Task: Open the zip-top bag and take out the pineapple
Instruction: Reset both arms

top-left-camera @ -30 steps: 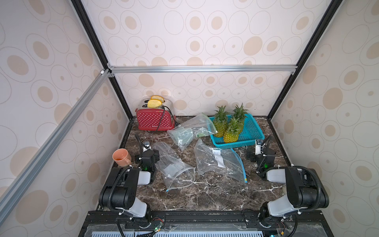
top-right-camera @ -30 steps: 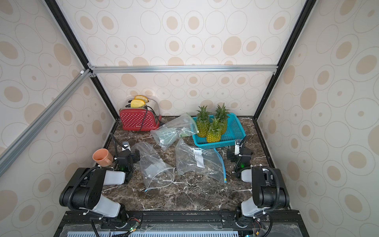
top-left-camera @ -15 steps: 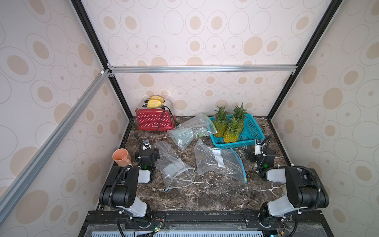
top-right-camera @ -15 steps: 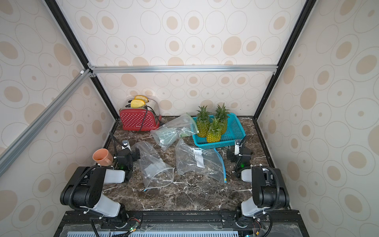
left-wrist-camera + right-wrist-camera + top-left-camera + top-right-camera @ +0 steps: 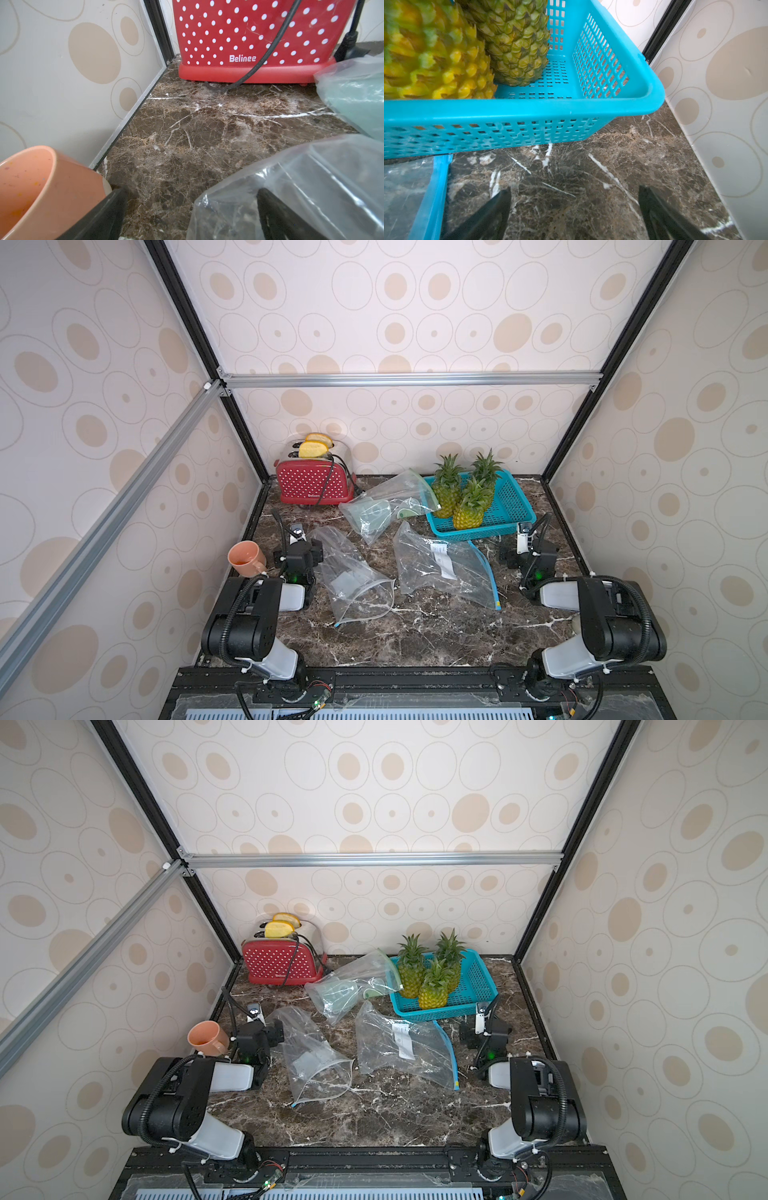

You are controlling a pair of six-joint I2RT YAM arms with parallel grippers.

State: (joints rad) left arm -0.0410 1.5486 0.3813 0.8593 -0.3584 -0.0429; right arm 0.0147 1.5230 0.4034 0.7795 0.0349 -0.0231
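Left gripper [image 5: 190, 193] wide open, empty. Right gripper [image 5: 575, 190] wide open, empty. Three pineapples [image 5: 467, 516] upright in basket [image 5: 482, 533], right of centre in a top view. Three bags [image 5: 440, 568] loose mid-frame, frame-left of basket.

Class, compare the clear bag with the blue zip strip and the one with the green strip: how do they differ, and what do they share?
The blue-strip bag lies low on the table before the basket; the green-strip bag rises at the basket's side. The blue-strip bag carries a white label; the green-strip bag looks pale green inside. Both are clear plastic with no pineapple inside.
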